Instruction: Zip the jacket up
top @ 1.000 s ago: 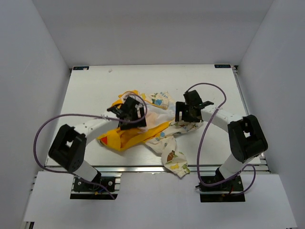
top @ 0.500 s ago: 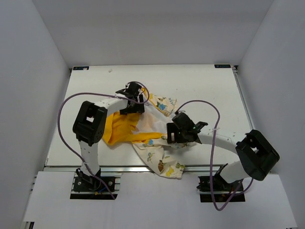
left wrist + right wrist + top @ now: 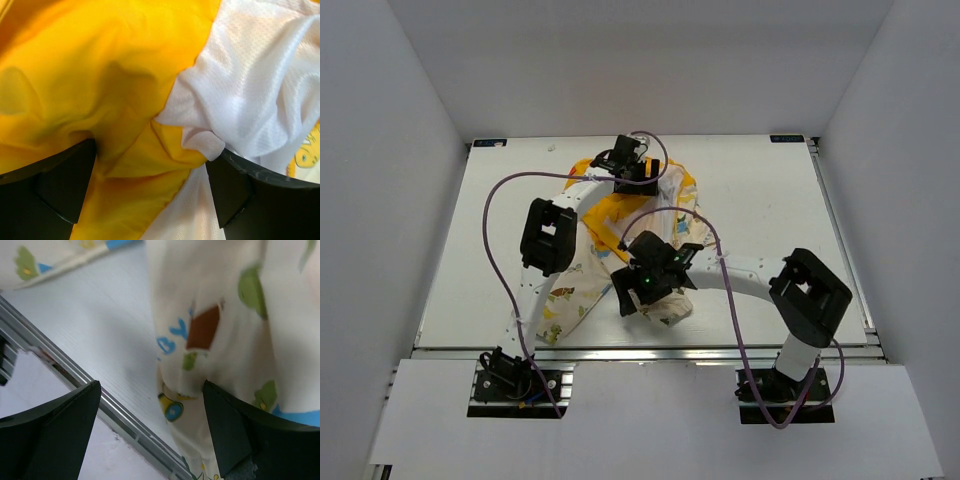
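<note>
The jacket (image 3: 582, 275) is lying crumpled in the middle of the table (image 3: 760, 190), its cream printed side trailing toward the near left edge and its yellow hood pointing away. The left pincer (image 3: 625, 160) is hovering low over the hood end with its jaws standing wide apart, yellow cloth and white mesh lining (image 3: 260, 75) bunching between them. The right pincer (image 3: 642, 285) is reaching over the cream cloth near the table's metal rail (image 3: 75, 375), jaws also spread wide, clamping nothing.
</note>
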Action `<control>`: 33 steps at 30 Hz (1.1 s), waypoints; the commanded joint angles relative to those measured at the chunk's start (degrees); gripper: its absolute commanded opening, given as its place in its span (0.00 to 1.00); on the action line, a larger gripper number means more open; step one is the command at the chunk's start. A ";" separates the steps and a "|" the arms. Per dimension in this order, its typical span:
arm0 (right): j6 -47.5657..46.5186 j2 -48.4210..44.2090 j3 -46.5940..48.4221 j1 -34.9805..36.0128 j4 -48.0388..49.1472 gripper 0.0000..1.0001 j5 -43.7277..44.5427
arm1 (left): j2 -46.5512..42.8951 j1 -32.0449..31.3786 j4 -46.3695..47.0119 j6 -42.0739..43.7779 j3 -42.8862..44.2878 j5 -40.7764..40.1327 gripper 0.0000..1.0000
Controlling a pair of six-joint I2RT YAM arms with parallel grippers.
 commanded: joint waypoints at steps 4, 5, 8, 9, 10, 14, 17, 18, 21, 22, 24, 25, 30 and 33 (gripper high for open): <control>-3.79 -6.13 8.08 -1.66 -5.55 0.89 4.67 | -7.90 -0.33 -1.31 2.15 2.22 2.96 0.98; -3.79 -7.63 7.91 -2.71 -5.91 0.89 5.21 | -10.96 -0.33 -1.83 1.89 2.22 1.21 0.98; -3.53 -12.91 5.54 -8.41 -6.87 0.89 6.45 | -16.68 -0.33 -1.76 -0.84 -1.80 0.84 0.98; -3.18 -13.88 4.23 -11.91 -7.31 0.89 6.53 | -21.14 -0.33 -0.88 -1.80 -4.09 1.37 0.98; -3.00 -15.02 3.78 -13.60 -7.49 0.89 6.62 | -23.45 -0.33 0.70 -2.15 -9.15 1.63 0.98; -3.17 -14.33 4.30 -19.94 -9.95 0.89 8.46 | -34.52 -0.33 0.62 -4.88 -20.34 -1.52 0.98; -4.40 -9.95 7.28 -21.17 -10.48 0.89 13.47 | -44.89 -0.33 1.67 -8.65 -34.00 -2.85 0.98; -4.32 -8.37 8.68 -21.61 -10.91 0.89 14.35 | -47.61 -0.33 2.46 -11.79 -38.43 -2.41 0.98; -3.53 0.84 16.05 -23.89 -12.50 0.89 19.08 | -59.20 -0.68 10.34 -16.46 -59.75 3.89 0.98; -3.35 2.71 16.08 -23.90 -12.50 0.89 19.89 | -60.55 -0.85 12.56 -17.01 -59.83 5.83 0.98; -3.18 8.40 20.81 -25.04 -13.99 0.86 20.86 | -61.96 -1.20 15.29 -19.19 -68.25 8.66 0.98; -3.35 10.09 22.57 -25.22 -15.04 0.84 20.95 | -61.53 -1.64 17.22 -19.21 -69.75 11.45 0.98; -4.23 14.67 27.33 -25.39 -15.49 0.55 20.94 | -55.74 -2.17 19.34 -19.65 -69.86 13.59 0.98; -3.97 13.89 26.02 -25.31 -14.27 0.33 20.42 | -51.09 -2.26 19.52 -18.68 -67.58 14.03 0.98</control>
